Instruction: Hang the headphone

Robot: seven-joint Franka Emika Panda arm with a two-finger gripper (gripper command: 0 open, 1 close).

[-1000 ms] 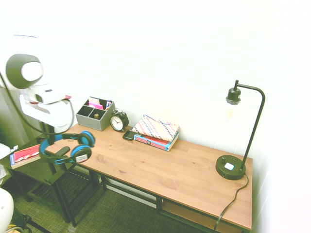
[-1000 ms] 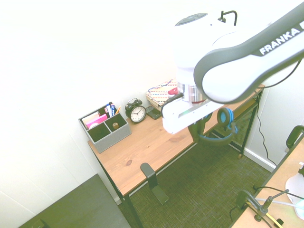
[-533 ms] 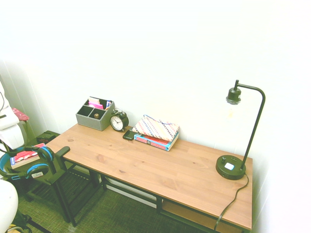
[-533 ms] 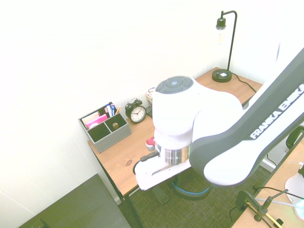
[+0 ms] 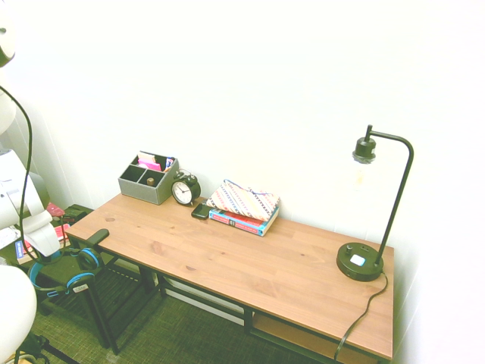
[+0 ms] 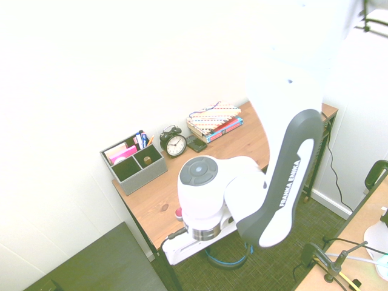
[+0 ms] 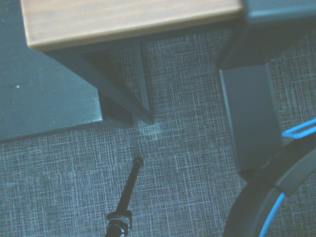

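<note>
"So, where are we?"

"Beside the wooden desk (image 5: 227,254), at its near-left corner in the first exterior view. The one Franka arm (image 6: 285,182) has the headphone (image 5: 79,282) directly below its end effector, off the desk, headband roughly level, cups towards the desk."

"And the hanger?"

"That black bracket (image 5: 95,239) on the desk edge, I'd judge. It's just beside the headphone, so the coming move turns on that sideways gap."

"Grip?"

"The gripper (image 5: 50,256) is closed, pinching the headband."

"Count?"

"Two desks, one arm, one headphone, one bracket, one gripper; two cups."
</note>
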